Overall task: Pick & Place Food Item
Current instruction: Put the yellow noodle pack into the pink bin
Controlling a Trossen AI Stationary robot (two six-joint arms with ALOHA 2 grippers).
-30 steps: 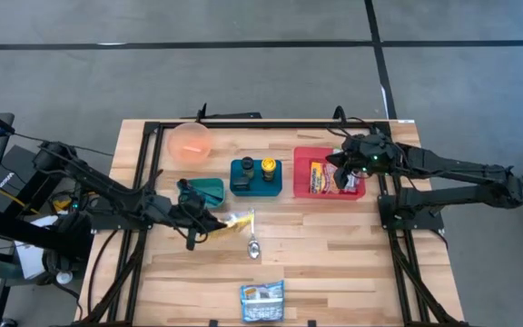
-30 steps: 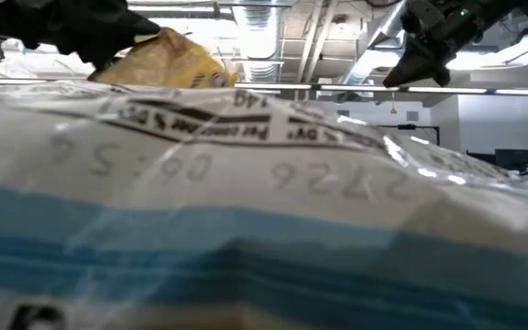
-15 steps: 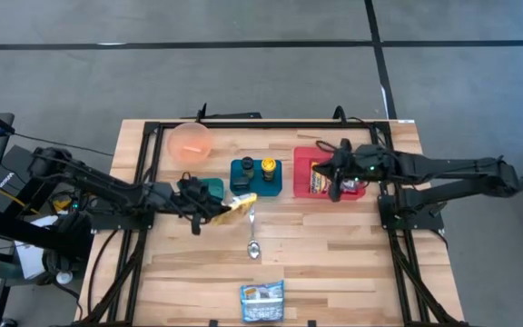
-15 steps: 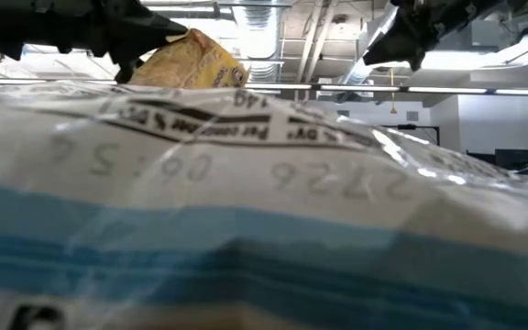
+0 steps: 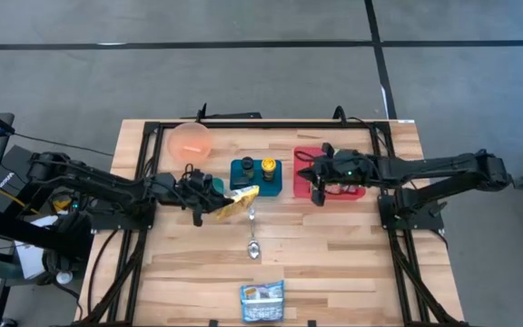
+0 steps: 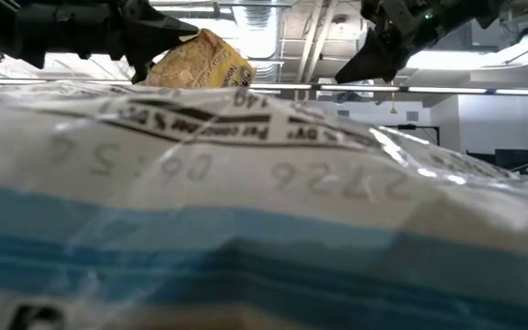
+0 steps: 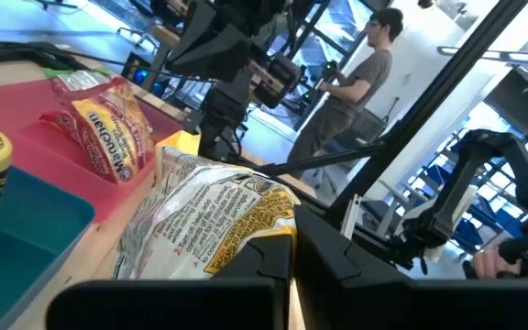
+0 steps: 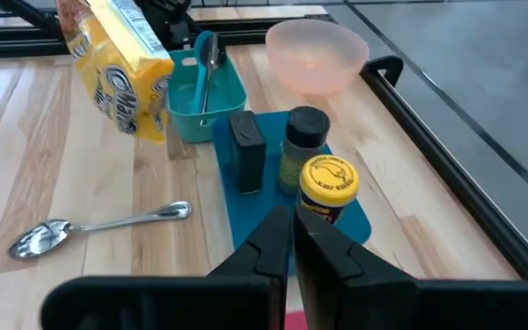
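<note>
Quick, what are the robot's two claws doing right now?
Left gripper: jaws closed on the yellow snack bag, held up off the table.
Right gripper: jaws closed, holding nothing.

On the counter (image 5: pixel 334 263), a bowl (image 5: pixel 190 141) sits far left, two trays (image 5: pixel 243 177) (image 5: pixel 305 162) to its right, a spoon (image 5: pixel 252 243) nearer (a packet (image 5: pixel 261 301) nearest).

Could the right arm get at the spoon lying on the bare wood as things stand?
Probably yes. The spoon lies alone on open wood, and the right gripper, shut and empty, hangs by the red tray. The left gripper, holding the yellow packet up beside it, might crowd the path.
</note>
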